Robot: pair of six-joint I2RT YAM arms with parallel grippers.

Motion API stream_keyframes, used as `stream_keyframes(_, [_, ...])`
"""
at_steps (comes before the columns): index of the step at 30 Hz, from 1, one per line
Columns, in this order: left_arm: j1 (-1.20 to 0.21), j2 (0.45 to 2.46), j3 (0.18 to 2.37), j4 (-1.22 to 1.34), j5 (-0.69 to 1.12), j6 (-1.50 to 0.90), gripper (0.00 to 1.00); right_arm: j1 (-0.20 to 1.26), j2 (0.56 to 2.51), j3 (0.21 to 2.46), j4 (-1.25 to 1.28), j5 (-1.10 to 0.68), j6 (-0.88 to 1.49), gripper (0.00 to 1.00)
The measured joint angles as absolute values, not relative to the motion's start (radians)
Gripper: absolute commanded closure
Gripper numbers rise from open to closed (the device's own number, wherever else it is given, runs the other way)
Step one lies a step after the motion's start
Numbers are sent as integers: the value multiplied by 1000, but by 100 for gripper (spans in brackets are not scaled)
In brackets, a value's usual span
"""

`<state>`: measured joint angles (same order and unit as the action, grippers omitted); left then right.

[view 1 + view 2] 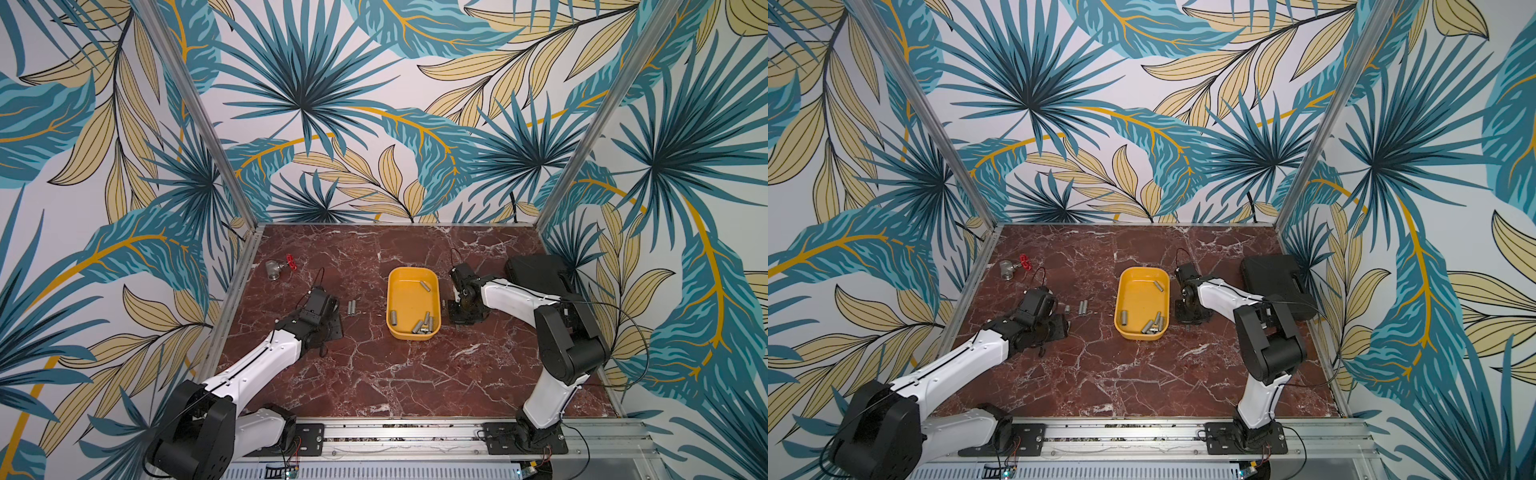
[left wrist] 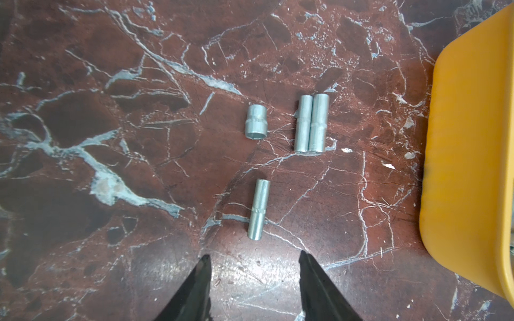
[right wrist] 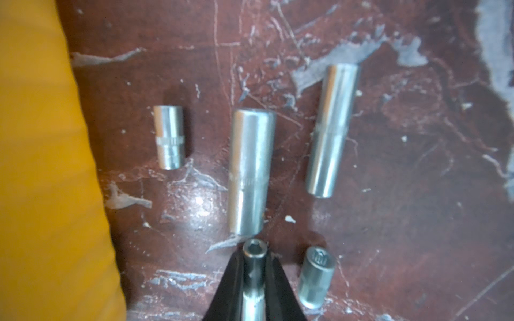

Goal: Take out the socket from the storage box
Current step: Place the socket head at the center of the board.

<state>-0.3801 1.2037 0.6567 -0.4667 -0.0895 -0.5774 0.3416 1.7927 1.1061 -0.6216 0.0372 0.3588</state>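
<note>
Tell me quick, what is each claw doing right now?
Left claw: open, empty.
Right claw: closed on a socket.

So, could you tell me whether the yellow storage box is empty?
Not empty: the storage box holds several sockets, most clustered at its near end.

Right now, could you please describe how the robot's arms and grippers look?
Both the left arm and right arm have white shells, bulky black joints and thin black cables. The left gripper and right gripper are black and taper to narrow tips.
</note>
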Motion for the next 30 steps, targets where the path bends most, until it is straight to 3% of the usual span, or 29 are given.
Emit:
stream_keyframes(17, [-382,1228,684,-461,-16,-573,44,342,1759,1108,-629,37,359,75])
stream_keyframes(30, [-539,1509,1092,-464,9,-517,43,338,1626,1131,-662,43,359,75])
